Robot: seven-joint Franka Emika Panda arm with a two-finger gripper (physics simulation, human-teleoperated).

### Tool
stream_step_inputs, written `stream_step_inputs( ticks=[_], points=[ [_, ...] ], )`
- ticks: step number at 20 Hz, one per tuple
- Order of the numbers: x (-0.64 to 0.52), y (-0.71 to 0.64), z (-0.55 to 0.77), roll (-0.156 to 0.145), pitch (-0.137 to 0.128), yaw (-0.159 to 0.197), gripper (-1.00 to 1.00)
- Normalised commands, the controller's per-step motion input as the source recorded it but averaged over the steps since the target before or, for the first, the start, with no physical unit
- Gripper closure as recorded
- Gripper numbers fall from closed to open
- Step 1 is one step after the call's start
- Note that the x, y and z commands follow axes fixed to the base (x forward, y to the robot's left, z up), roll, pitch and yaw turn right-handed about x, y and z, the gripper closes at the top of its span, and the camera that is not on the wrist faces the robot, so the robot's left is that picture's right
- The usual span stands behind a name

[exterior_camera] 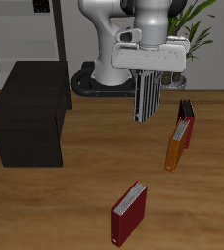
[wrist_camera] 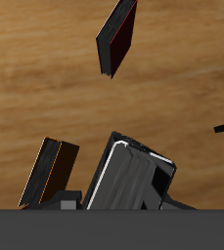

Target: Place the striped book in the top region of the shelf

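Note:
The striped book [exterior_camera: 145, 103] hangs upright in the air under my gripper [exterior_camera: 149, 76], which is shut on its upper edge. It is well above the table, in front of the robot's base. In the wrist view the striped book [wrist_camera: 133, 178] fills the space between my fingers, its pale edge showing. The shelf [exterior_camera: 30, 119] is a large matte black box standing on the table off to one side, a good distance from the book. Its flat top lies lower than the held book.
An orange book [exterior_camera: 175, 145] stands on the table beside the gripper, with a dark red book [exterior_camera: 187, 121] just behind it. Another dark red book [exterior_camera: 129, 213] lies near the table's front edge. A grey open-frame rack [exterior_camera: 25, 29] stands behind the shelf.

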Motion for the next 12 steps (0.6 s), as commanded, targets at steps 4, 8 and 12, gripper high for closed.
stream_step_inputs(
  ticks=[4,8,12],
  points=[
    [-0.59,-0.07,0.06,-0.046,-0.043,0.032,1.0],
    [-0.29,-0.01,-0.05,0.02,-0.001,0.04,1.0],
    [-0.45,-0.03,-0.08,0.02,-0.007,0.043,1.0]
  ],
)
